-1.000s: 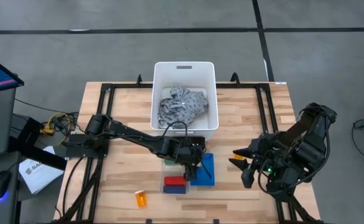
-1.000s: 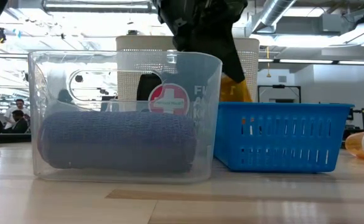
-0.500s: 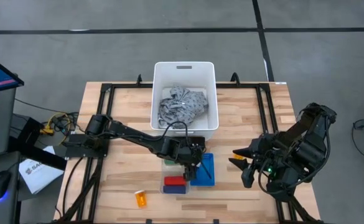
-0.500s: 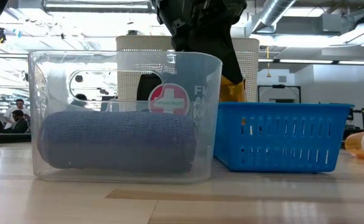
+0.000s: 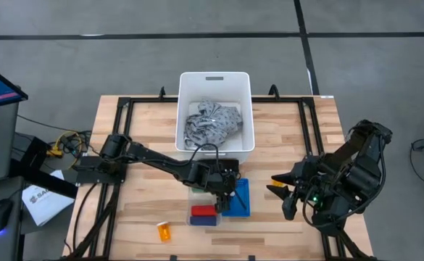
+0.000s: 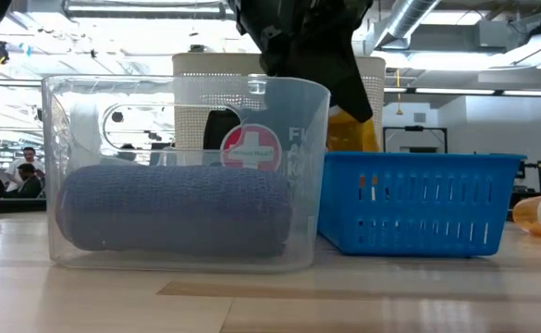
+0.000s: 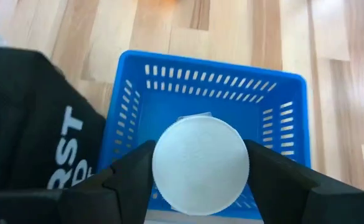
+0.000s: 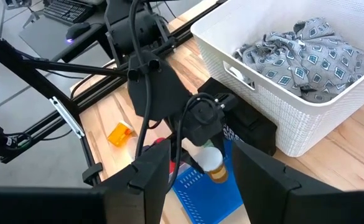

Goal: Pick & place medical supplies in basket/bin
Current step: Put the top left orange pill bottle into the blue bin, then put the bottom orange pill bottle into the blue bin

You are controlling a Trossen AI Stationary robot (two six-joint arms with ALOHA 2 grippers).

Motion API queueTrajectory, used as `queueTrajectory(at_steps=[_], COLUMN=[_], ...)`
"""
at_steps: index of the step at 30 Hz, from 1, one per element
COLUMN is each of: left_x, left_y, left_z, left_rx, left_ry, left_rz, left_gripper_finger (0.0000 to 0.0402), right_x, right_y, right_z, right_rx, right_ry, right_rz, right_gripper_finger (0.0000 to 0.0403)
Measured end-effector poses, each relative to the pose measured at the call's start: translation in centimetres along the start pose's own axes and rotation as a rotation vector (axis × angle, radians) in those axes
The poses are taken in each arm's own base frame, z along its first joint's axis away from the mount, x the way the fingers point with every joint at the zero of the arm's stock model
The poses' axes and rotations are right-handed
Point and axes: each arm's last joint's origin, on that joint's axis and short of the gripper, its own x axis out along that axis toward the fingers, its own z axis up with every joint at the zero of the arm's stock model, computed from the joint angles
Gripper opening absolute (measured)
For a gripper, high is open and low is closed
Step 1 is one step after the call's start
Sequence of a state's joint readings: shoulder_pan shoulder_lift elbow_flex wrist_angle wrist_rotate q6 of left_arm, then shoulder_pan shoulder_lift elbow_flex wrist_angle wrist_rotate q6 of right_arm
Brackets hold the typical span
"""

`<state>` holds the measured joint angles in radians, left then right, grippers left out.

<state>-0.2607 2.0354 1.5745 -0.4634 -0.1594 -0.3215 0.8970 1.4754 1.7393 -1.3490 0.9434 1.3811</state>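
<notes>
The left gripper (image 7: 200,171) hangs over the small blue basket (image 7: 287,118) near the middle of the worktop's (image 5: 284,130) near edge, its fingers (image 7: 129,177) clamped on an orange pill bottle (image 8: 214,165). Its own wrist view looks straight down on the bottle's round white cap (image 7: 200,167), so the bottle stands upright with its long axis vertical and the cap pointing up at the camera; the orange body shows only from the right wrist view and, partly, in the low view behind the clear tub (image 6: 187,171). That low view shows a grey-blue roll lying on its side in the clear tub. The high view shows the white bin (image 5: 215,80) at the far edge holding the grey patterned cloth (image 5: 212,123), and a second orange bottle (image 5: 164,232) lying near the near edge. The right gripper (image 5: 280,185) waits over the right side, fingers apart and holding nothing.
</notes>
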Motion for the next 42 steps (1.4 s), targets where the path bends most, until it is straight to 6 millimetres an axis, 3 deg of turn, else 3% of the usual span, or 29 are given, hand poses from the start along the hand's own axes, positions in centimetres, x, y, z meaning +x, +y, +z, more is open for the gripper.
queueTrajectory(at_steps=[9,18,33,37,42], left_x=[0.4,2.2,1.9,0.1,-5.7], left_y=[-0.1,-0.2,0.2,0.1,0.1], left_z=[-0.2,-0.9,-0.5,0.2,1.8], left_rx=[-0.004,0.003,-0.002,-0.005,0.015], left_ry=[0.005,0.025,0.009,-0.026,-0.110], left_rz=[0.014,0.021,0.034,0.014,-0.011], left_gripper_finger=[0.0227,0.0227,0.0259,0.0269,0.0270], right_x=[0.0,-0.1,-0.1,-0.1,-0.1], right_y=[0.0,0.0,0.0,0.0,0.0], right_z=[0.0,-0.1,-0.1,-0.1,0.0], right_rx=[0.001,-0.001,0.006,0.004,0.006], right_ry=[0.000,0.001,0.000,-0.002,-0.006], right_rz=[0.001,0.006,0.005,0.004,0.004], right_gripper_finger=[0.0166,0.0166,0.0166,0.0166,0.0166])
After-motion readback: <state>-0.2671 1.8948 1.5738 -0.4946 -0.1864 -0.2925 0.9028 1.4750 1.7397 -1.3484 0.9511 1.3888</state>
